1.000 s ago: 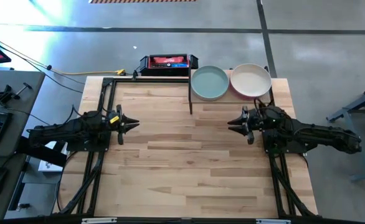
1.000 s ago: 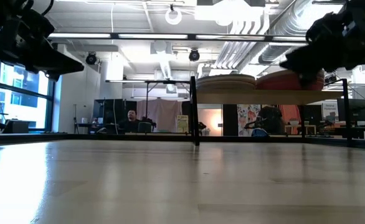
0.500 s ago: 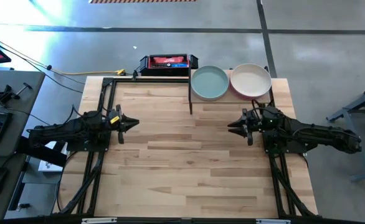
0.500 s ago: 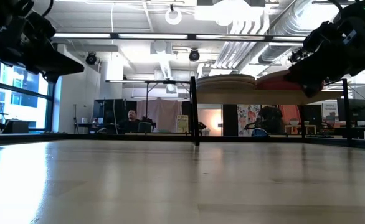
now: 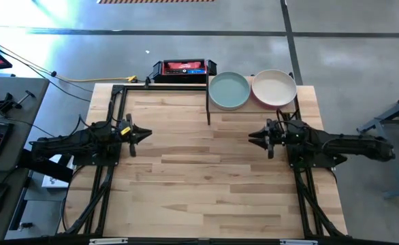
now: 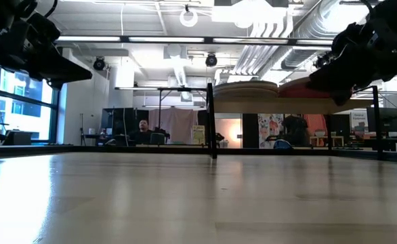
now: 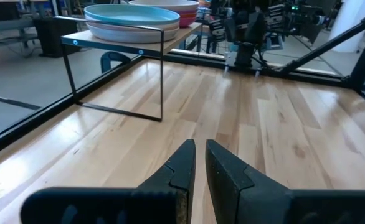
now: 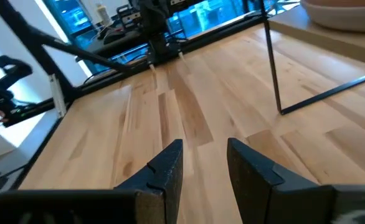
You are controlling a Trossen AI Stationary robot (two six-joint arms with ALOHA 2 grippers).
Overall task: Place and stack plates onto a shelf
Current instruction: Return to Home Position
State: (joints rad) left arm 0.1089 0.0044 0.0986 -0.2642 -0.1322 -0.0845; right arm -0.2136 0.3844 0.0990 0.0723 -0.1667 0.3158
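Right arm has sunk a touch and tipped since the earlier frame. The right gripper [image 5: 259, 136] now hangs over the table [image 5: 199, 184] at about 3 o'clock, clear of the shelf, which reads as homing with stacking done. Its fingers sit a narrow gap apart, holding and touching nothing; the left gripper [image 5: 144, 135] faces it from 9 o'clock, unmoved, fingers closed to a slit, also empty. Far edge, 12 to 1 o'clock: the shelf [image 7: 181, 36] carries two stacks side by side, green plate [image 5: 229, 90] topping the left, cream plate [image 5: 274, 86] topping the right.
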